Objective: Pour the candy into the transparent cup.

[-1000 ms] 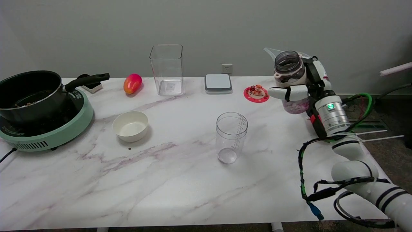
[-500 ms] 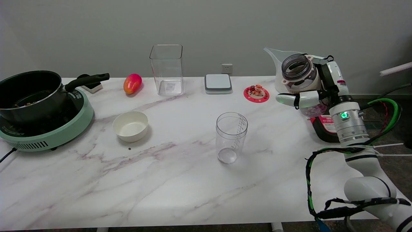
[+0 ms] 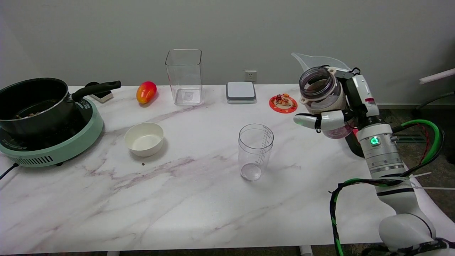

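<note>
Head view, task progress: we record the right hand [image 3: 336, 106] raised above the surface's far right part, its fingers [image 3: 312, 121] wrapped around a candy jar [image 3: 320, 90] that it holds clear of the surface, mouth open and tipped slightly toward the camera and the left. Pale pink candy shows through the jar's lower wall. The transparent cup [image 3: 255, 151] stands upright near the middle of the surface, to the left of and nearer than the hand, well apart from the jar, and we see nothing inside it. We judge the pick-up done; carrying the jar over the cup, tilting and pouring remain. Head view, surface and room: we list a white marble-patterned surface [image 3: 199, 209] with purple veining, bearing a black pot [image 3: 33, 103] on a green cooker [image 3: 60, 145] at the left; a white bowl [image 3: 144, 138] to the right of them; a red-and-yellow mango [image 3: 146, 91] and a tall square clear container [image 3: 184, 76] at the back; a grey-lidded box [image 3: 241, 92]; a red coaster [image 3: 283, 103] carrying small figurines; and a clear jug [image 3: 312, 60] behind the jar. A dark red-labelled bottle [image 3: 353, 144] is partly hidden behind the wrist. A plain grey wall with one socket [image 3: 250, 75] closes the scene.
</note>
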Motion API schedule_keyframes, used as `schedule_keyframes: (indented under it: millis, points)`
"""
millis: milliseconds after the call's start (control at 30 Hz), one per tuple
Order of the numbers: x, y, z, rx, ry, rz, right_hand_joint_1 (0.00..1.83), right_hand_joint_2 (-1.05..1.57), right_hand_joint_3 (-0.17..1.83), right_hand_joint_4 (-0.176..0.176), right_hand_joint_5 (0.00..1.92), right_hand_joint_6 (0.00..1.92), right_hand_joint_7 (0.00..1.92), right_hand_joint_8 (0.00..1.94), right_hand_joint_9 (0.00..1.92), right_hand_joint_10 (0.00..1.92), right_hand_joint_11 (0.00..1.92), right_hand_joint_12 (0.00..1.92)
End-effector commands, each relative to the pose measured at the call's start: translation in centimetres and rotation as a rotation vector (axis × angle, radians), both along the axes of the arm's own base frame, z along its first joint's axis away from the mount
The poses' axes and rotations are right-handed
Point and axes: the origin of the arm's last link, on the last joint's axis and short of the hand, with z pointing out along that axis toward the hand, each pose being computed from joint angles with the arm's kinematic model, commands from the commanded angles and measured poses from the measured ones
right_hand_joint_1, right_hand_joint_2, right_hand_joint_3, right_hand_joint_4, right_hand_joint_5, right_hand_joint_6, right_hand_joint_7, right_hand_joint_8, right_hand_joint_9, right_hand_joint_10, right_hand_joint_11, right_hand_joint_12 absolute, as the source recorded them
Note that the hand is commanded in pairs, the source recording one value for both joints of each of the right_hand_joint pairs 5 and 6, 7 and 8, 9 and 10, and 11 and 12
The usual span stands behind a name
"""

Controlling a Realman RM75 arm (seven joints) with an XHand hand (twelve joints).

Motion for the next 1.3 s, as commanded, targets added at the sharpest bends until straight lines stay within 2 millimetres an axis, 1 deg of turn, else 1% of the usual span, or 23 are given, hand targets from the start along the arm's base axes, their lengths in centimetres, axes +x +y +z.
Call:
schedule_keyframes:
  millis: [33,133,200,333,400,433,500,567,733,900,1067,1300]
  points:
    - [-0.3,3.2,-4.1,0.110,0.104,-0.075,1.52,1.04,0.47,0.000,1.60,1.60,1.59,1.59,1.53,1.53,1.26,1.26]
    - [-0.7,3.8,-4.1,0.117,0.143,-0.097,1.53,1.01,0.51,0.000,1.57,1.57,1.58,1.58,1.53,1.53,1.26,1.26]
    - [-0.4,4.0,-3.5,0.116,0.186,-0.106,1.56,0.94,0.58,0.000,1.53,1.53,1.56,1.56,1.51,1.51,1.25,1.25]
    - [0.2,3.9,-2.6,0.101,0.278,-0.113,1.60,0.84,0.69,0.000,1.49,1.49,1.55,1.55,1.50,1.50,1.23,1.23]
    - [0.4,3.8,-2.1,0.092,0.362,-0.131,1.61,0.79,0.74,0.000,1.47,1.47,1.53,1.53,1.48,1.48,1.22,1.22]
    - [0.4,3.7,-2.0,0.094,0.383,-0.138,1.62,0.73,0.80,0.000,1.44,1.44,1.52,1.52,1.47,1.47,1.21,1.21]
    - [0.3,3.3,-1.6,0.094,0.423,-0.173,1.64,0.63,0.90,0.000,1.41,1.41,1.50,1.50,1.45,1.45,1.20,1.20]
    - [0.5,2.8,-1.1,0.083,0.442,-0.186,1.65,0.60,0.92,0.000,1.40,1.40,1.50,1.50,1.44,1.44,1.19,1.19]
    - [1.9,1.4,0.1,0.060,0.498,-0.185,1.65,0.49,1.00,0.000,1.37,1.37,1.47,1.47,1.42,1.42,1.18,1.18]
    - [2.1,0.0,1.0,0.063,0.531,-0.256,1.66,0.35,1.12,0.000,1.33,1.33,1.44,1.44,1.38,1.38,1.14,1.14]
    - [3.7,-1.1,2.1,0.033,0.573,-0.249,1.65,0.25,1.19,0.000,1.31,1.31,1.43,1.43,1.35,1.35,1.12,1.12]
    - [4.9,-1.8,2.0,0.026,0.633,-0.220,1.65,0.18,1.24,0.000,1.29,1.29,1.41,1.41,1.34,1.34,1.10,1.10]
